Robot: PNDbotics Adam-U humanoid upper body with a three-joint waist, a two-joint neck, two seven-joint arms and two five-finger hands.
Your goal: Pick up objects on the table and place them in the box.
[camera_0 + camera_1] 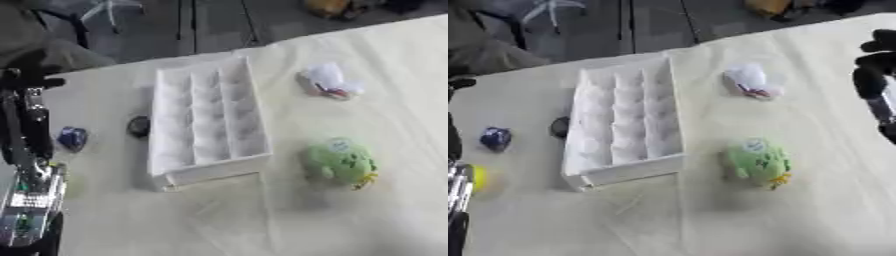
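Green plush toy (757, 162) on the cloth at 3 o'clock of white compartment box (623, 127), at 7 o'clock from right hand (875, 75); fingers open, holding nothing; nearer than left arm.

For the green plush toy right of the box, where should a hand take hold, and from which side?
Grip the green plush toy across its rounded body, coming down from above with the right hand, probably the nearer one. The toy lies alone on the cloth, apart from the white box, so both flanks are free. Avoid the small yellow bit at its lower right; it looks too slight to hold.
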